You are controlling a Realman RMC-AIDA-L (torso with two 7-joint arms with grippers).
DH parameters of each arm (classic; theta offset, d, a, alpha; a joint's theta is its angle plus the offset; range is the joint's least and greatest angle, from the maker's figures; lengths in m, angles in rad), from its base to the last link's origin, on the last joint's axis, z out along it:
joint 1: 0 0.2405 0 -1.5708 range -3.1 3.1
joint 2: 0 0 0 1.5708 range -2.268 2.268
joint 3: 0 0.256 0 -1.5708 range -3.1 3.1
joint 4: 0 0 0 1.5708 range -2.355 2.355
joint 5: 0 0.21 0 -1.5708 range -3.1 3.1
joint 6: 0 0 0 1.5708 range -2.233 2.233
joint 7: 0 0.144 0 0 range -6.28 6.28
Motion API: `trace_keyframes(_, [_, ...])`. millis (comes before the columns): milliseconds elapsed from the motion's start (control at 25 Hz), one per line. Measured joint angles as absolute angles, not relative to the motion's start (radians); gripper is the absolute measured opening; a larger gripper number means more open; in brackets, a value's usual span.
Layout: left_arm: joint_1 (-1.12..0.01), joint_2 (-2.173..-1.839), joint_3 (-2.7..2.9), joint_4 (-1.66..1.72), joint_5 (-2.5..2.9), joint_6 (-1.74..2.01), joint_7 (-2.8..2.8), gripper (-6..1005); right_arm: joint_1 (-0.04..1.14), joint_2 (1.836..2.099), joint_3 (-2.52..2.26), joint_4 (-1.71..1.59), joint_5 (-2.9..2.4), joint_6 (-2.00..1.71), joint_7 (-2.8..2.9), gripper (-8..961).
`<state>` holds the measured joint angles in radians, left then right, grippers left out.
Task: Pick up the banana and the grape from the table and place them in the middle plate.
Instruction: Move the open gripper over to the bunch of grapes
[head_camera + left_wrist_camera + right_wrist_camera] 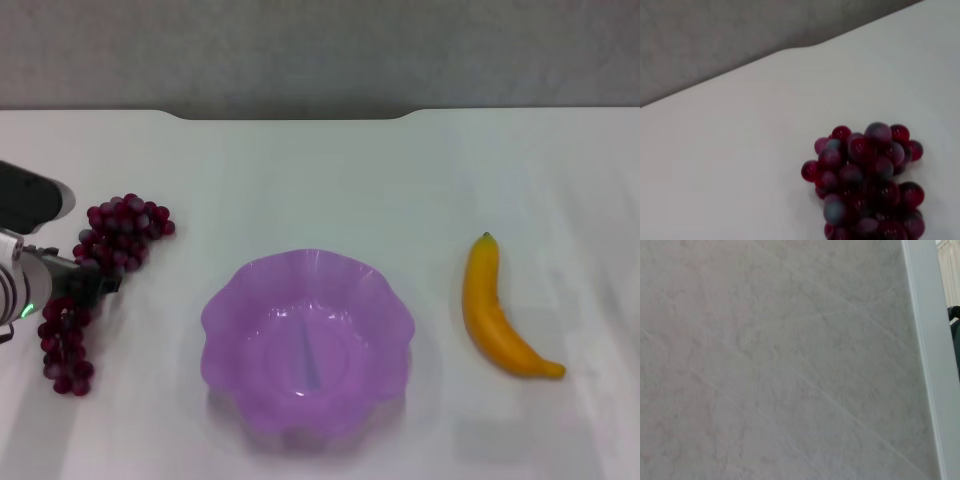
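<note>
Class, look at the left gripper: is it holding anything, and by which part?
It cannot be told. The left gripper sits across the middle of the grape bunch on the table, its fingers unclear.

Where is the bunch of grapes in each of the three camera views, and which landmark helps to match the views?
Head view: the grape lies on the table at the far left, left of the middle plate, with the left gripper over the middle of the bunch.
Left wrist view: the grape fills the lower right corner.
Right wrist view: not in it.
Shared landmark: the table's dark notched far edge, in the head and left wrist views.
</note>
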<state>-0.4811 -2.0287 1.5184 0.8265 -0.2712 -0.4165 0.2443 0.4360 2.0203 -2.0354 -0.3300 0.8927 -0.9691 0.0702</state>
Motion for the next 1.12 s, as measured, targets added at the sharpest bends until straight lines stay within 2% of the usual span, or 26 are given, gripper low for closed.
trace_keyframes(800, [-0.503,-2.035,1.551,0.718,-0.280,-0.324,0.188,798,0.427,2.021,-2.029,-0.336,0.893,-0.977,0.078,883])
trace_keyframes(1000, [-0.503,-2.033,1.550,0.719,-0.271,-0.316,0.143,558,0.426,2.022,-2.028,-0.333,0.894,-0.979,0.096,883])
trace_keyframes(1120, [-0.503,-2.031,1.549,0.718,-0.270,-0.308,0.134,503,0.426,2.022,-2.028,-0.333,0.894,-0.980,0.097,883])
